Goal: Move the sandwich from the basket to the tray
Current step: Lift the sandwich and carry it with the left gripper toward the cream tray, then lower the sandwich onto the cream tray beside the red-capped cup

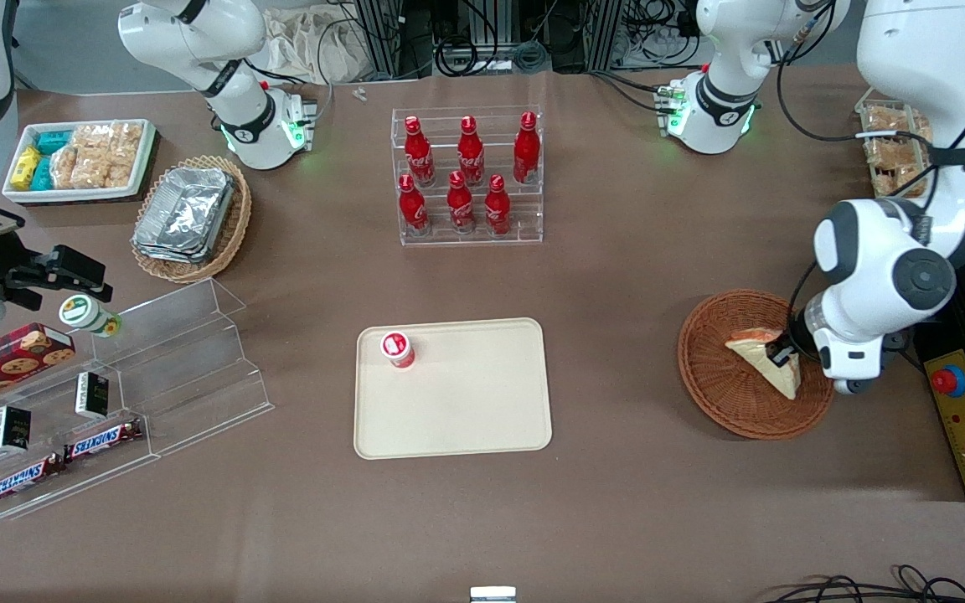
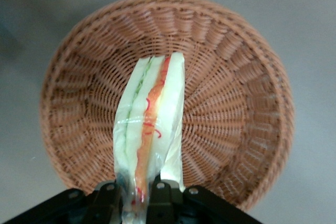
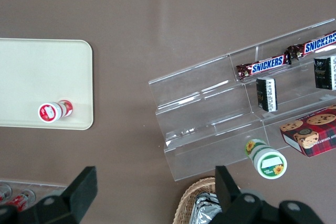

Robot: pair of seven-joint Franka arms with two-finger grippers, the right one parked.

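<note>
The left arm's gripper (image 1: 781, 352) is above the round reddish-brown woven wicker basket (image 1: 721, 381), toward the working arm's end of the table. Its 2 black fingers (image 2: 160, 195) are clamped on the triangular white-bread sandwich (image 1: 766, 361) in clear wrap. In the wrist view the wedge stands on edge between them, its orange-red and green filling stripes showing, with the woven floor and raised rim of the basket all around it.

The flat rectangular cream-beige plastic tray (image 1: 466, 402) lies well apart from the basket, in the middle of the table, with bare brown tabletop (image 1: 616, 352) between the 2. A small red-capped cup (image 1: 396, 348) stands in one corner of the tray, the one farther from the front camera; the rest of the tray's surface is open out to its low rim. A clear rack of 6 red bottles (image 1: 467, 176) stands farther from the camera than the tray.
</note>
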